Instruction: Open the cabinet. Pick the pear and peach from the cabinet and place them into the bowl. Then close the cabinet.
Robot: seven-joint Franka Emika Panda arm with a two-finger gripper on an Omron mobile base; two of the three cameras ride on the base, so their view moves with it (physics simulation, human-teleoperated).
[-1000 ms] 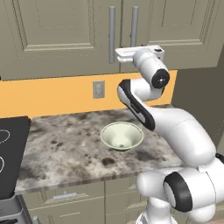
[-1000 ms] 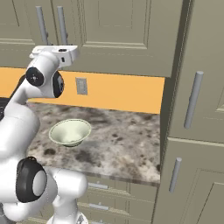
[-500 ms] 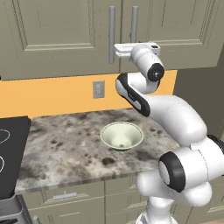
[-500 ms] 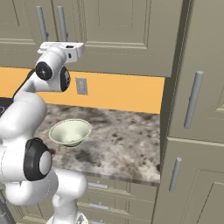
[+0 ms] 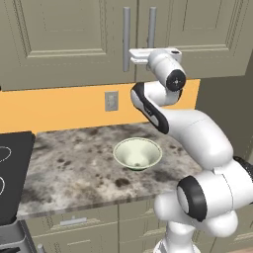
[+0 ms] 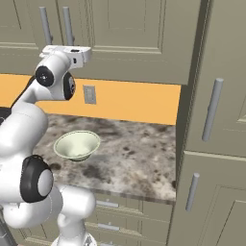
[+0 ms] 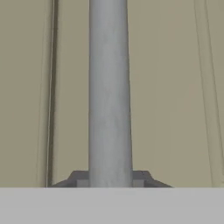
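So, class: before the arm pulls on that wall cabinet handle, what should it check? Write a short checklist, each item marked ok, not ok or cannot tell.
1. Tool closed around the long grey cylindrical bar handle: ok.
2. Handle centred between the fingertips: ok.
3. Grey-beige panelled wall cabinet doors shut, so a pull is needed: ok.
4. Round pale cream-green bowl upright on the speckled stone counter, below the door: ok.
5. Pear and peach inside the cabinet: cannot tell, doors shut.
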